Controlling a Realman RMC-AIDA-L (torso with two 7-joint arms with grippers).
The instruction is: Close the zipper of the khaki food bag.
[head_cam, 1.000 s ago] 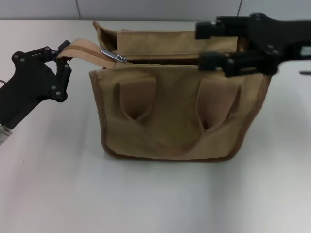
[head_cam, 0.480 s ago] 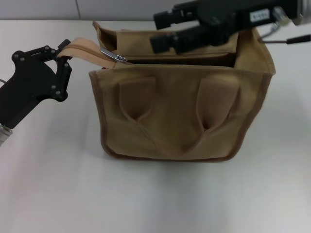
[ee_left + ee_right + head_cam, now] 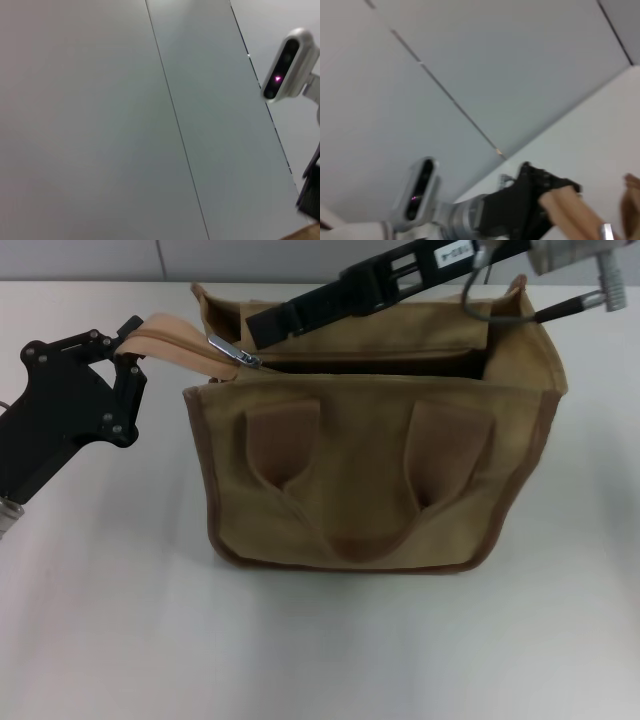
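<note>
The khaki food bag point(image 3: 370, 470) stands upright mid-table, handle straps facing me, its top open. The zipper point(image 3: 185, 348) runs along the near top edge, and its loose tape end sticks out past the bag's left corner. The silver pull tab point(image 3: 235, 353) lies near that left end. My left gripper point(image 3: 128, 348) is shut on the tape end, left of the bag. My right gripper point(image 3: 265, 328) reaches in from the upper right over the open top, its tip just above and right of the pull tab. The right wrist view shows the left gripper point(image 3: 530, 200) holding the tape point(image 3: 565, 210).
The bag stands on a white table point(image 3: 120, 620). A grey panelled wall point(image 3: 300, 255) runs behind it. The right arm's cable point(image 3: 500, 305) hangs over the bag's back right corner. The left wrist view shows wall panels and a white camera housing point(image 3: 287, 65).
My right gripper has swept left across the bag's top, from the right corner to just beside the pull tab, and has turned edge-on. My left gripper has stayed put on the tape end.
</note>
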